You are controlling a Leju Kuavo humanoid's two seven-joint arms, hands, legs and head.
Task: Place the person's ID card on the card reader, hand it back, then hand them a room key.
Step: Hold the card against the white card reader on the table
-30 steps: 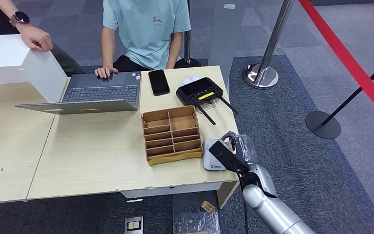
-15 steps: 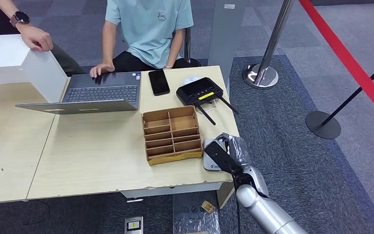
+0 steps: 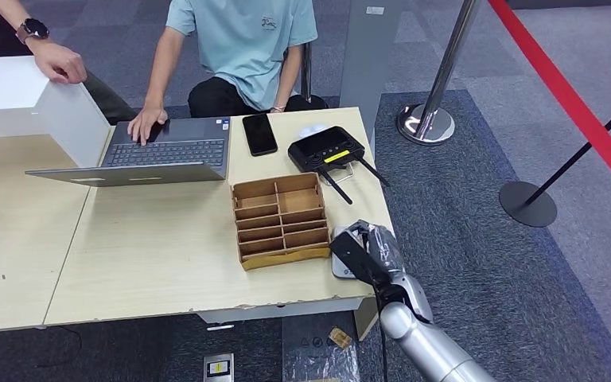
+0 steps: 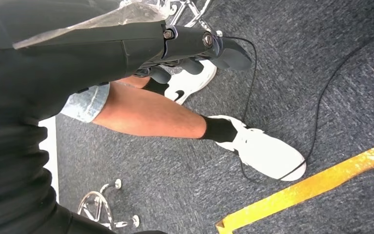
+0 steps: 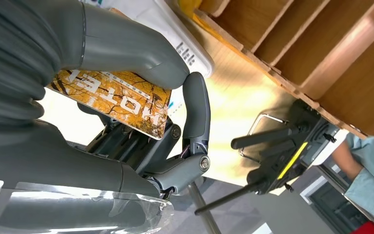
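Right wrist view: the right robot hand (image 5: pixel 141 122) pinches an orange room key card (image 5: pixel 112 100) printed "HOTEL" between thumb and fingers. In the head view that right robot hand (image 3: pixel 366 251) hovers over the white card reader (image 3: pixel 340 263), which lies on the counter (image 3: pixel 159 247) just beside the wooden divided box (image 3: pixel 280 219). Beyond the box sit a black controller (image 3: pixel 326 150), a phone (image 3: pixel 259 134) and a laptop (image 3: pixel 159 151), where a person's hand (image 3: pixel 142 123) rests. The left robot hand (image 4: pixel 195 48) hangs above carpet, fingers curled, holding nothing.
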